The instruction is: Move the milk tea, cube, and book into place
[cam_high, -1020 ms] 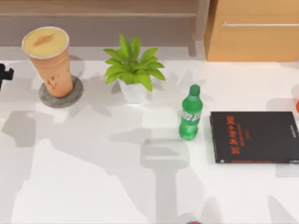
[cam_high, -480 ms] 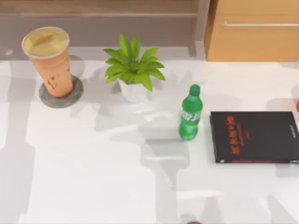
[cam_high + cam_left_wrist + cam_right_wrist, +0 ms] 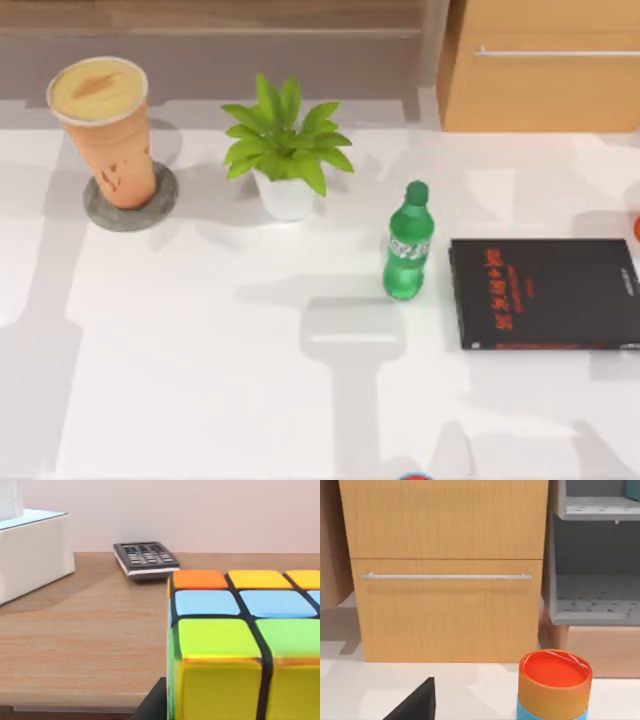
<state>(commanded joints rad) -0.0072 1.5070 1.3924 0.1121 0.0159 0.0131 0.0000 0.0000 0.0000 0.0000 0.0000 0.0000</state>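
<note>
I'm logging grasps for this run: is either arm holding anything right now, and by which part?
The left gripper appears to be holding the cube. The cube sits very close to the left wrist camera above a wooden surface, and a dark jaw shows beside it.

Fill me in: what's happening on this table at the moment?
The milk tea stands upright on a round grey coaster at the table's far left. In the left wrist view the cube looms very close over a wooden surface, with a remote and a white box beyond it. The green bottle, plant and black book sit undisturbed.
</note>
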